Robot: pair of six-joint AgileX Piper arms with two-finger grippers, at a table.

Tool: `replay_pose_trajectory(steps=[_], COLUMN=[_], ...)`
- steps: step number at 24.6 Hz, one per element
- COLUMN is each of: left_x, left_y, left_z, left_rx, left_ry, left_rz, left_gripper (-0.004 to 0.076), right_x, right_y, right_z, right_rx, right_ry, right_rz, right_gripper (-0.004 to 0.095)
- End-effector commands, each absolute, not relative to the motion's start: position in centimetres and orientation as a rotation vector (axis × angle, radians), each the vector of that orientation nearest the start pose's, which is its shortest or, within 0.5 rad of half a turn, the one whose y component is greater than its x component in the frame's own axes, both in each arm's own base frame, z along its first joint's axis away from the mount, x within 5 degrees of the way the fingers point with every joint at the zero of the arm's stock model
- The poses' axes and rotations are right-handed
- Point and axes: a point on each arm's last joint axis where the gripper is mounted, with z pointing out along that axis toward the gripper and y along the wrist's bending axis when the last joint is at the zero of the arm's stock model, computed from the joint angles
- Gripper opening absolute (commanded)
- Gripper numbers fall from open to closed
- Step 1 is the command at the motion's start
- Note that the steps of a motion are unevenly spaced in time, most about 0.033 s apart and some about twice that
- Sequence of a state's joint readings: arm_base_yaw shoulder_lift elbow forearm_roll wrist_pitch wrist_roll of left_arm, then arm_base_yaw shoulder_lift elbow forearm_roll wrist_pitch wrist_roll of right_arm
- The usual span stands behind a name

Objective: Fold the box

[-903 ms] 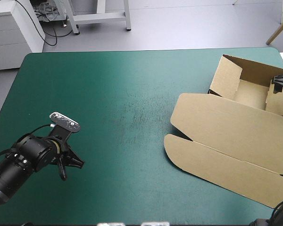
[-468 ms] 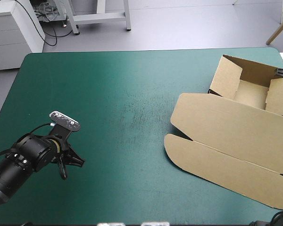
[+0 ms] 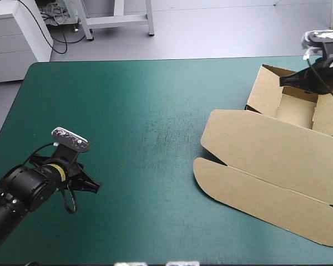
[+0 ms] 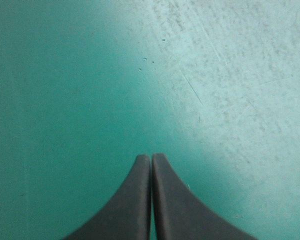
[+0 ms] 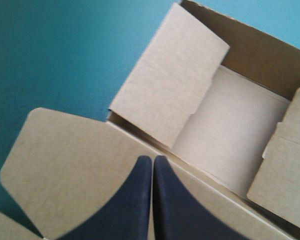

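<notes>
Up from the box's right side, where it sat just before, the right gripper [image 3: 283, 82] now hangs over the tray's far wall, fingers pressed together and holding nothing. The left gripper [image 3: 96, 187] has risen a little; its fingers too meet in one point [image 4: 151, 158] above bare teal-green cover.

The box [image 3: 266, 160] lies at the table's right side, the open tray [image 3: 296, 110] toward the far right corner and the lid [image 3: 255, 141] flat toward the near edge. The whole middle and left of the table [image 3: 144, 111] is open, the left gripper well apart from the board.

In the high view the box's right part is cut off, and so is most of the right arm. From the right wrist, the closed tip [image 5: 152, 160] is over the lid just short of the tray, whose far corner runs out of view.
</notes>
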State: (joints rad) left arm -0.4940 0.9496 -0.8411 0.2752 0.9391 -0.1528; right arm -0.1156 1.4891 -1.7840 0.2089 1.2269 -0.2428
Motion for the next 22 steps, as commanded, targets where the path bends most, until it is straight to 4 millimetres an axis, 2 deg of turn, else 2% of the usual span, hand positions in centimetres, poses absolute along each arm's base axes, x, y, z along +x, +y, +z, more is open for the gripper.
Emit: replay_pose_trajectory(steps=[1,5,12,13,14,15,16,17,18,19,22], left_x=[15.3,14.2,11.6,11.3,10.5,10.1,9.4,9.2,8.6,8.4,7.6], left_y=[-6.0,-5.4,-4.0,-3.8,-3.4,-3.2,-2.8,-2.7,-2.4,-2.3,-1.9], left_z=[33.6,33.5,31.4,31.0,30.1,29.6,28.8,28.4,27.7,27.5,27.1], left_rx=[0.506,0.505,0.503,0.504,0.505,0.505,0.506,0.506,0.505,0.505,0.494], left_ry=[2.348,2.344,2.339,2.34,2.343,2.344,2.346,2.346,2.344,2.342,2.329], left_rz=[0.043,0.047,0.045,0.046,0.047,0.047,0.048,0.048,0.047,0.047,0.032], left_gripper=[-0.001,-0.001,-0.001,-0.001,-0.001,-0.001,-0.001,-0.001,-0.001,-0.001,-0.001], right_x=[26.9,24.9,20.9,20.5,19.2,18.7,17.3,16.6,15.3,14.8,12.1], right_y=[0.8,2.6,3.1,3.1,2.9,2.9,2.7,2.7,2.6,2.5,2.3], right_z=[48.6,48.0,44.3,43.4,41.7,41.0,39.1,38.4,36.5,35.8,31.8], right_rx=[-0.267,-0.332,-0.345,-0.342,-0.335,-0.33,-0.322,-0.32,-0.314,-0.312,-0.308], right_ry=[2.237,2.2,2.2,2.214,2.223,2.221,2.231,2.231,2.241,2.248,2.288], right_rz=[0.079,0.113,0.14,0.141,0.14,0.139,0.138,0.138,0.139,0.139,0.144], right_gripper=[-0.0008,-0.0008,-0.0008,-0.0008,-0.0008,-0.0008,-0.0008,-0.0009,-0.001,-0.001,-0.0018])
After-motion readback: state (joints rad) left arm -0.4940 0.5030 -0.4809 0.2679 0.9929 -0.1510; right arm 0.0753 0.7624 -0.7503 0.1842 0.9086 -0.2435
